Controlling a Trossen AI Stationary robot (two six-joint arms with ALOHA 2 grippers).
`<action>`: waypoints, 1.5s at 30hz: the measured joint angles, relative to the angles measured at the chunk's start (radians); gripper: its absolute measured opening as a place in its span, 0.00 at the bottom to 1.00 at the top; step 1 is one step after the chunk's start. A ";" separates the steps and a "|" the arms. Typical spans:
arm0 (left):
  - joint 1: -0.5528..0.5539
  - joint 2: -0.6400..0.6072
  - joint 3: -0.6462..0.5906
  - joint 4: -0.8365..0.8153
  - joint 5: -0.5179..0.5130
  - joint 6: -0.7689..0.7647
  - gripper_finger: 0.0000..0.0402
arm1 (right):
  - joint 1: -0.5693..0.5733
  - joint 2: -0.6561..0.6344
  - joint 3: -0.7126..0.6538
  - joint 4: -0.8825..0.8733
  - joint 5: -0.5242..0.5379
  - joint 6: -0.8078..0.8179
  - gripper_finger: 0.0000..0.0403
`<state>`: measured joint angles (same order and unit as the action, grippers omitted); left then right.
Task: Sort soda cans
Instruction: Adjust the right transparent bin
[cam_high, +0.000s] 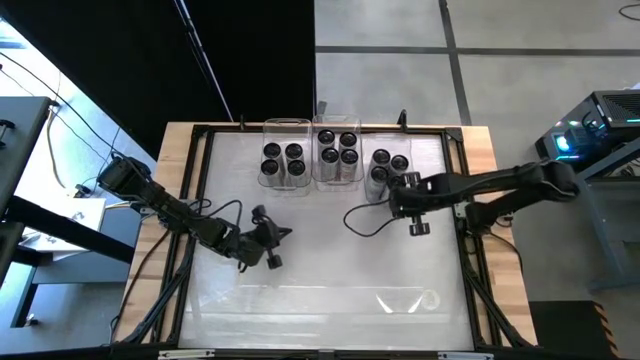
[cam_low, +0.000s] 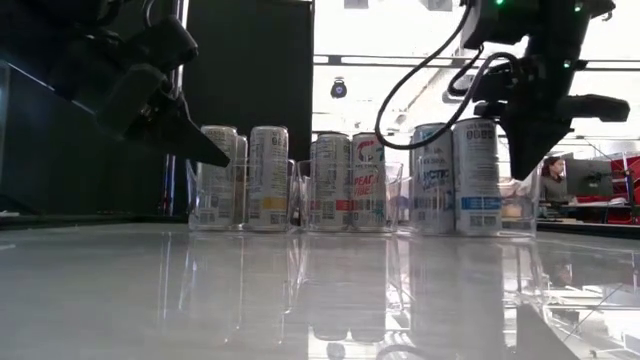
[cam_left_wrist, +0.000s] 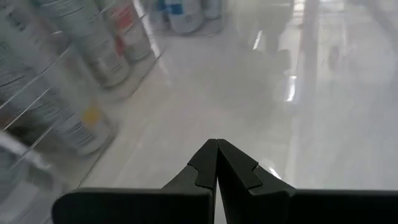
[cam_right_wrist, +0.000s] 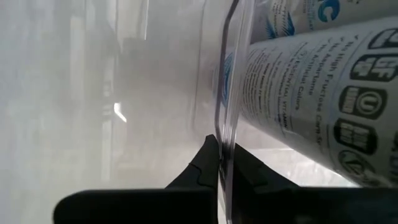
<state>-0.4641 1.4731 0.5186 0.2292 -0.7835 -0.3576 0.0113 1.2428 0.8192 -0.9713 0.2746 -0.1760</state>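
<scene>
A: What is being shown nearest the low camera?

B: A bare stretch of the glossy white table (cam_low: 320, 290) is being seen first, with reflections of the cans being thrown across it. In the high view, only reflections of light are being seen on that near part of the table, well apart from both arms.

A: And the arms, farther in?

B: The left gripper (cam_high: 268, 240) is being held above the table's middle-left, its fingers (cam_left_wrist: 205, 165) being pressed together with nothing between them. The right gripper (cam_high: 415, 222) is being held near the right-hand group of cans. Its fingers (cam_right_wrist: 208, 163) are being kept closed, and the thin edge of a clear tray wall (cam_right_wrist: 227, 93) is being seen running right down to their tips. Whether that wall is being pinched or is merely being lined up in front of them cannot be told from the wrist view.

A: Where are the soda cans being kept?

B: The soda cans (cam_high: 330, 155) are being kept at the far edge of the table, standing upright in three groups of four. The left group (cam_high: 283, 162) and the middle group (cam_high: 338, 148) are each being held inside a clear tray. The right group (cam_high: 388, 166) is being partly hidden by the right arm; a clear tray is being seen around it in the low view.

A: And beyond the table?

B: A person (cam_low: 552, 180) is being glimpsed seated in the room behind, at the right of the low view.
</scene>
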 joint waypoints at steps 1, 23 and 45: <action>0.000 0.000 0.000 0.015 0.011 0.008 0.00 | -0.016 -0.009 -0.007 0.009 -0.003 -0.026 0.00; 0.051 -0.304 0.088 -0.572 -0.069 -0.223 0.00 | -0.335 -0.020 -0.020 0.172 -0.150 -0.377 0.00; 0.253 -0.344 -0.116 -0.388 0.153 -0.225 0.00 | -0.401 -0.019 0.077 0.186 -0.172 -0.351 0.30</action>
<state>-0.2106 1.1290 0.4023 -0.1591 -0.6303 -0.5826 -0.3901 1.2236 0.8962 -0.7853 0.1024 -0.5274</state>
